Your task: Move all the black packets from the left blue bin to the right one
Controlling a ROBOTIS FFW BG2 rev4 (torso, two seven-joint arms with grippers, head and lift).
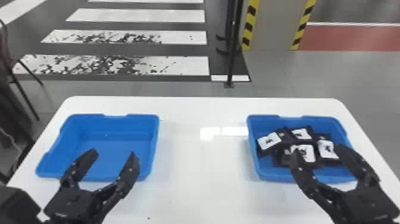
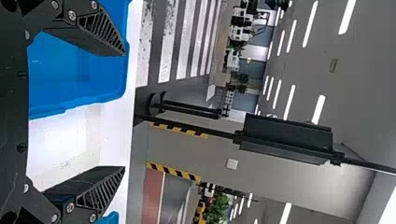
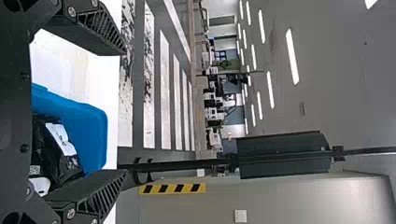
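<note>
Left bin point(image 1: 113, 126), eleven o'clock: no packet visible; its near floor is partly hidden by fingers, so I can't quite rule one out.
Right bin point(image 1: 324, 123), one o'clock: black packets point(image 1: 284, 137) piled inside; transfer looks finished.
Left gripper point(image 1: 114, 153): fingers spread, pinching nothing.
Right gripper point(image 1: 317, 148): fingers spread over the pile.
Handling: check the left floor, then raise both straight up before backing toward six o'clock, sparing rims and packets.
White labels point(image 1: 269, 141): dark marks, wording unreadable.
</note>
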